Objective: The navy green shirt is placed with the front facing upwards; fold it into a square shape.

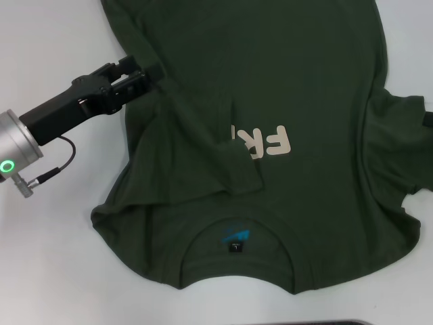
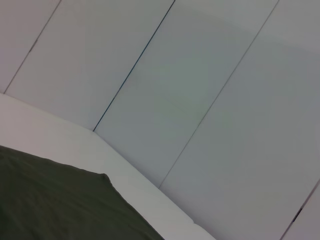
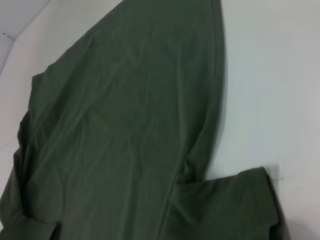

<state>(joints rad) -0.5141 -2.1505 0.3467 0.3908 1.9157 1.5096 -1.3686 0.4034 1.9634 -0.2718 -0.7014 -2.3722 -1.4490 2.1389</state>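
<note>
Head view: dark olive-green short-sleeved cotton shirt (image 1: 304, 88) spread front-up on the white table (image 1: 47, 271), collar toward the robot; black neck label with a blue mark (image 1: 235, 238) inside the collar; cream chest lettering (image 1: 264, 142) partly covered, only "FR" legible; the left sleeve (image 1: 203, 152) is folded inward across the chest and hides the rest of the print; the right sleeve (image 1: 399, 142) lies outward, rumpled, at the frame edge; left gripper (image 1: 157, 73), black, on a silver wrist with a green ring light (image 1: 7, 166), hovers over the shirt's left side seam with its tips clear of the cloth; the tips are parted; a small dark patch at the right edge could be the right arm, not confirmable.

Left wrist view: a corner of green cloth (image 2: 55, 200) on the white table, pale wall panels (image 2: 200, 90) behind; own fingers not shown.

Right wrist view: shirt body and one sleeve (image 3: 235, 200) flat on the table; no fingers shown.
</note>
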